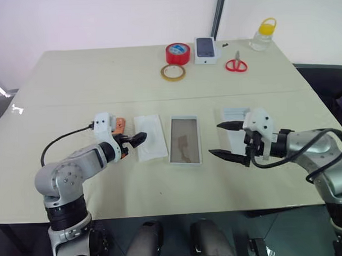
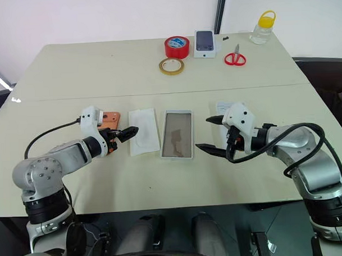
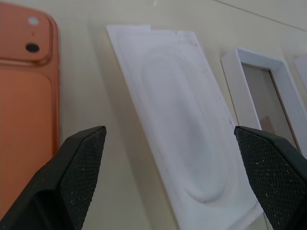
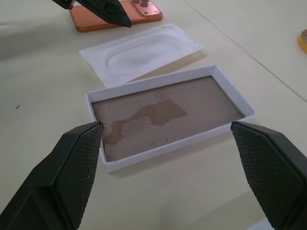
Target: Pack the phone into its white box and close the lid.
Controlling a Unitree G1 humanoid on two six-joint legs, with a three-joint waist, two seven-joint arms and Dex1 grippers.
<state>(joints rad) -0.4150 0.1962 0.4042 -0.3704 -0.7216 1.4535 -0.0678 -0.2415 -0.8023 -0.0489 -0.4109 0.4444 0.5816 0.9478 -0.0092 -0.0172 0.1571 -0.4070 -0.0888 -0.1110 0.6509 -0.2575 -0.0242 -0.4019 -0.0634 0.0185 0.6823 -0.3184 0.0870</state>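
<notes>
The orange phone (image 3: 24,72) lies flat, camera lenses up, on the table's left, partly behind my left gripper (image 1: 132,141). That gripper is open and hovers between the phone and a thin white insert (image 1: 150,137) with a rounded recess. To the right of the insert lies the white box (image 4: 158,153), open, its brownish floor bare. My right gripper (image 1: 216,140) hangs open just right of the box, pointing at it. The lid (image 1: 232,113) lies on the table behind that gripper, largely hidden by it.
At the far edge stand a red tape roll (image 1: 178,53), a yellowish tape ring (image 1: 173,72), a small white box picturing a dark phone (image 1: 205,50), red scissors (image 1: 236,65) and a yellow-capped bottle (image 1: 263,35).
</notes>
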